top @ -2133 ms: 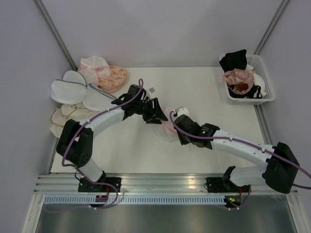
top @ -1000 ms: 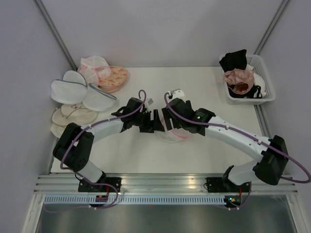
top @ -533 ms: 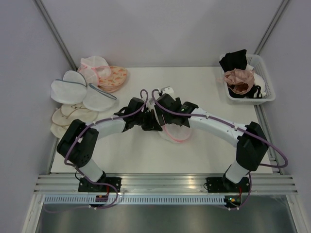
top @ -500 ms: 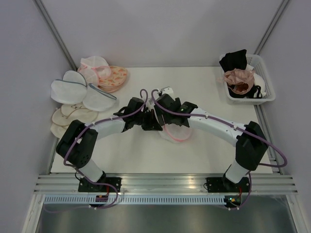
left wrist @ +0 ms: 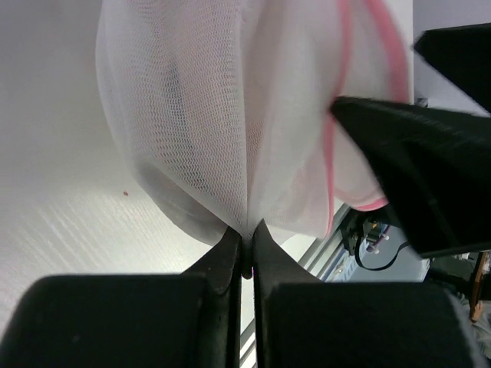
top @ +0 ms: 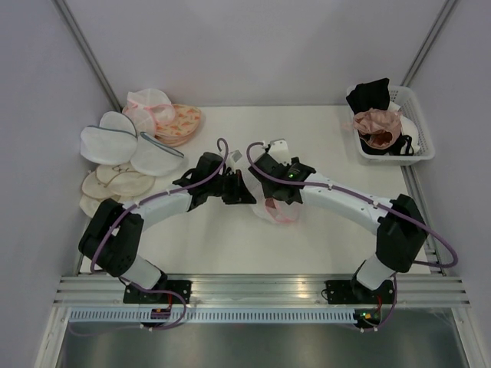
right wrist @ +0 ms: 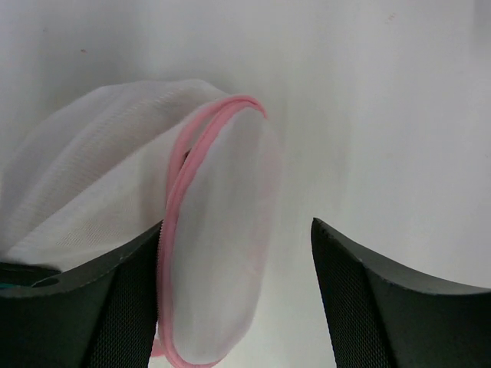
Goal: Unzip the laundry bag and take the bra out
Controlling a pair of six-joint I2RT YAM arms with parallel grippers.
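Table centre crowded: left gripper and right gripper meet nose to nose at laundry bag, hardly any gap between them. Mesh fold fills left jaws; bag's pink rim sits between right's wide-set fingers, small gap on one side. Left arm and right arm span the middle. Bare strips: far side beyond grippers, near side before arms. Left rear blocked by pile of mesh bags; right rear by basket. Walls close on three sides.

white table, mesh bags, plastic basket
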